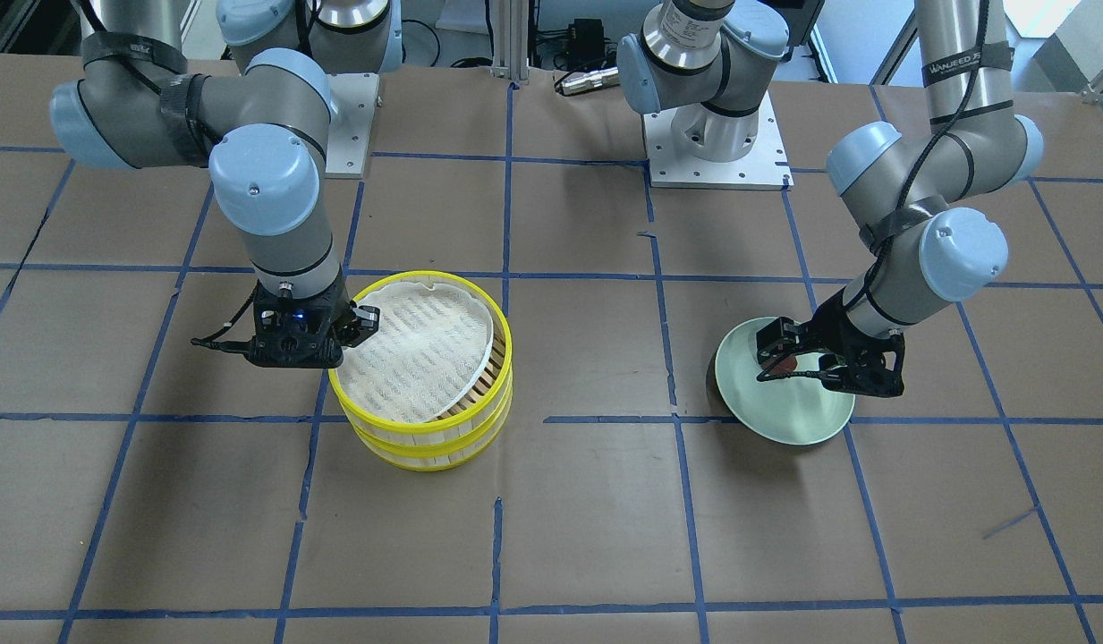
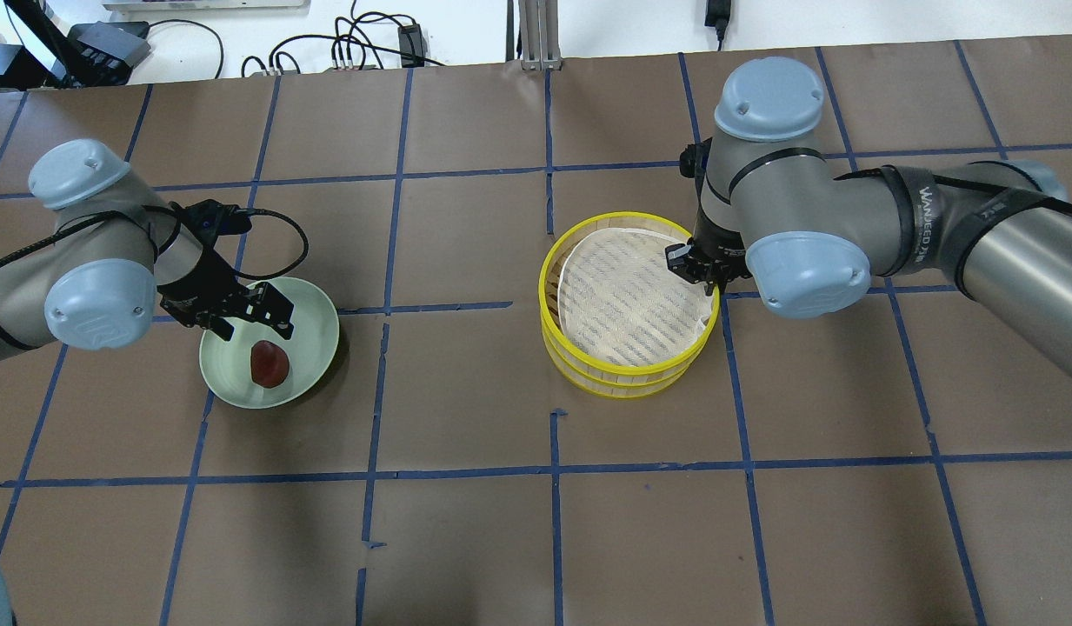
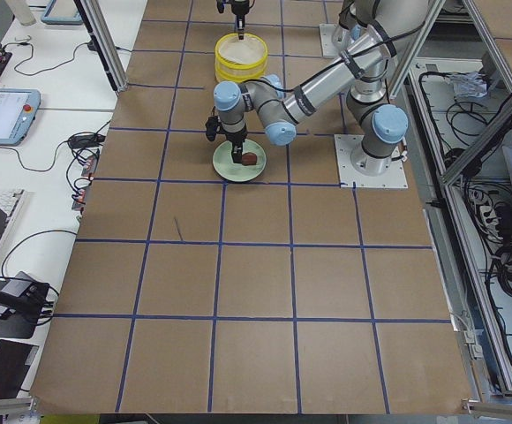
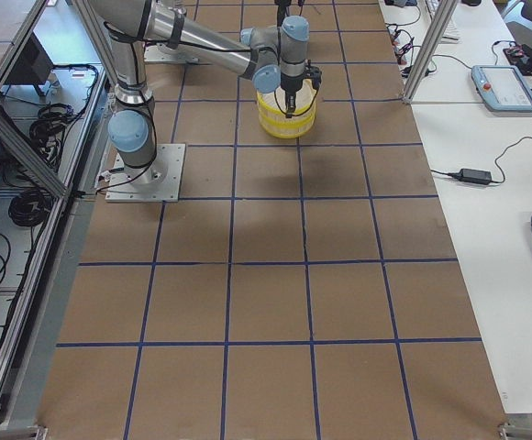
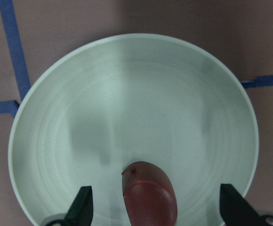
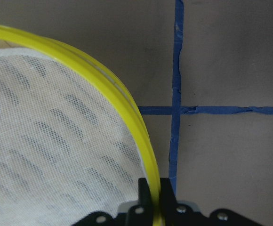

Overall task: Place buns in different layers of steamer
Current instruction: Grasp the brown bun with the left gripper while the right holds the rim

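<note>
Two steamer layers (image 2: 627, 382) with yellow rims stand stacked right of centre. The top layer (image 1: 506, 344) holds only a white mesh liner (image 2: 622, 300), lying askew. The lower layer's (image 1: 426, 456) inside is hidden. My right gripper (image 2: 696, 265) is shut on the top layer's yellow rim (image 6: 127, 106), as the right wrist view (image 6: 155, 193) shows. One reddish-brown bun (image 2: 269, 363) lies on the pale green plate (image 2: 314, 335). My left gripper (image 2: 250, 326) hangs open just above the plate, its fingers (image 5: 82, 207) wide on either side of the bun (image 5: 148, 195) and not touching it.
The brown table (image 2: 466, 522) is marked with a blue tape grid. The arm bases (image 1: 716, 143) stand at the robot's edge. Cables and a power brick (image 2: 718, 13) lie beyond the far edge. Monitors and pendants (image 3: 4, 115) sit on side desks.
</note>
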You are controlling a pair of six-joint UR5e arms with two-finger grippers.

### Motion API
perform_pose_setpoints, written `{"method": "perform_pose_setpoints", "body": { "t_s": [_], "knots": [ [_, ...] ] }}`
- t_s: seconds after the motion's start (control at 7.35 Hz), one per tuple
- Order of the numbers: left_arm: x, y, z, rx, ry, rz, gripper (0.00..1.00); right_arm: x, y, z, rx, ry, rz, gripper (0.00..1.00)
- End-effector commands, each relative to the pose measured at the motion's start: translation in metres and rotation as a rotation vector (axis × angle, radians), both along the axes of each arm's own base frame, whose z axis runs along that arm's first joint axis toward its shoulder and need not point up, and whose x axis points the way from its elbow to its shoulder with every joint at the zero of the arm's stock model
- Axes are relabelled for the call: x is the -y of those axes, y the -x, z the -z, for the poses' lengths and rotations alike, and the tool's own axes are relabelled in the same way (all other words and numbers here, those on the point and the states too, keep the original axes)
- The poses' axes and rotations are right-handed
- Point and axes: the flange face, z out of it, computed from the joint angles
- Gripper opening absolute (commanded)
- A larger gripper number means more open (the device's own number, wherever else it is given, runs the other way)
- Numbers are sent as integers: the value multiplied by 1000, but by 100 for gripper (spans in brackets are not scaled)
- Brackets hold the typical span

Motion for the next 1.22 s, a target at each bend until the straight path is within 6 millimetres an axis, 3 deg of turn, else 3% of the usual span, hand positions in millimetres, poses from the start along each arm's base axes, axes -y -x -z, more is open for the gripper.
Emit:
{"method": "perform_pose_setpoints", "body": {
  "t_s": [0.0,0.82,0.95,1.09],
  "knots": [
    [0,0,-1,1,1,-1,95,0,0,1,-3,1,0,17],
    [0,0,0,1,0,-1,95,0,-2,0,8,3,2,20],
    [0,0,-1,1,1,-1,95,0,-2,-1,8,6,2,22],
    [0,0,0,1,0,-1,95,2,-2,-3,9,12,0,34]
  ]
}}
